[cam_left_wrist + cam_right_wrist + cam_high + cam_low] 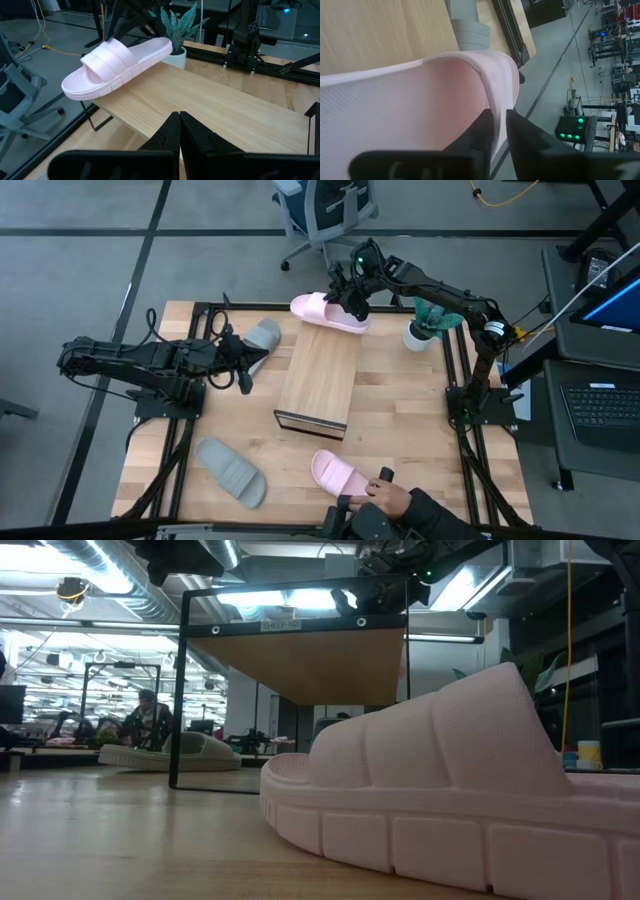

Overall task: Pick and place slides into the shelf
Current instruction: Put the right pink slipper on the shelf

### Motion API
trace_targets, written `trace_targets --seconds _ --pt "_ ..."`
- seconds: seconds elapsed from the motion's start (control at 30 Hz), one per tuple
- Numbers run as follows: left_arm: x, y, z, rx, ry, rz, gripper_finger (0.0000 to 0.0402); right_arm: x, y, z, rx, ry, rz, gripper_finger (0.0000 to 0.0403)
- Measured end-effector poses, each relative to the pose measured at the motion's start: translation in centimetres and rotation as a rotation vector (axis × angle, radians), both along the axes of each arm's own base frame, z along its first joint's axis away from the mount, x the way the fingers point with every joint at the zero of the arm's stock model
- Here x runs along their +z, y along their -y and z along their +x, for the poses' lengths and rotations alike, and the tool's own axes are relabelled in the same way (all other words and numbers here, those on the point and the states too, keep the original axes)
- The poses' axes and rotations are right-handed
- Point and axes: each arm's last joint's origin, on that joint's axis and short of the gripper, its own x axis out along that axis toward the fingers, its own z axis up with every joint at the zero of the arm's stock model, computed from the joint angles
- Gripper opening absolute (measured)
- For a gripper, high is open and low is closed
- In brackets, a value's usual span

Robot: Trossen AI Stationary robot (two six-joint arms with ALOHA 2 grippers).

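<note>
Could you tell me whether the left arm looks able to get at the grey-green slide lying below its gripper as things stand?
Probably yes. The left gripper, shut and empty, hangs well above the grey-green slide, with nothing on top of it. It would need to open first.

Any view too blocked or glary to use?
Low view: pink slide fills the foreground, ceiling lights glare behind the shelf. Right wrist view: pink slide covers about a third of the frame at the right claw. High view: evenly lit.
</note>
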Motion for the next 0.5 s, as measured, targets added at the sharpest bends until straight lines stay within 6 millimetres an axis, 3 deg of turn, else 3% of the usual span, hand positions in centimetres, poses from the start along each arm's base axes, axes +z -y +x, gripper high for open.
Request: trace_targets --seconds 0.2,0.5 --pt "0.00 0.00 0.00 0.000 0.000 0.000 0.0000 -0.01 -0.01 -0.01 -0.001 -0.001 0.003 0.0090" --pt "0.00 0.00 0.00 0.000 0.000 0.000 0.0000 -0.39 -0.33 -0.19 0.001 -0.045 0.037 0.0091"
